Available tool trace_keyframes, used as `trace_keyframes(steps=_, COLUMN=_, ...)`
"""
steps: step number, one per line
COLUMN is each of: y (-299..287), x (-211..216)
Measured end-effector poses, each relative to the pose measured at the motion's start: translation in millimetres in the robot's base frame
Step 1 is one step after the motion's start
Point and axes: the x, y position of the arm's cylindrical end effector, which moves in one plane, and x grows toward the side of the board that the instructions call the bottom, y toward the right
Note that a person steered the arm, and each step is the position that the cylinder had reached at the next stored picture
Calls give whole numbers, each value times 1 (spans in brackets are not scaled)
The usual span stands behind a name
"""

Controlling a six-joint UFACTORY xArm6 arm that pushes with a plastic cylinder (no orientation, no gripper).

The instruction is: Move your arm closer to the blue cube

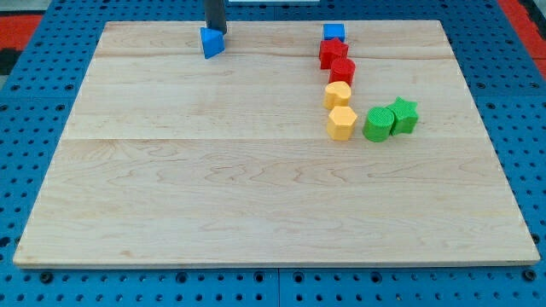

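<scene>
The blue cube [333, 32] sits at the view's top, right of centre, at the head of a column of blocks. My tip [216, 31] is at the view's top left, touching the top of a blue triangular block [212, 43]. The tip is far to the left of the blue cube, at about the same height in the view.
Below the blue cube run a red star-like block [332, 52], a red cylinder [342, 71], a yellow heart-like block [338, 93] and a yellow hexagon [341, 123]. A green cylinder [377, 124] and green star [403, 114] lie to their right. The wooden board [256, 188] lies on a blue pegboard.
</scene>
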Motion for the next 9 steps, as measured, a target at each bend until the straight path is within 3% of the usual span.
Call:
trace_keyframes(steps=3, y=-32, x=22)
trace_keyframes(steps=4, y=12, x=-20)
trace_keyframes(steps=5, y=30, x=-26)
trace_keyframes(steps=9, y=194, x=-26)
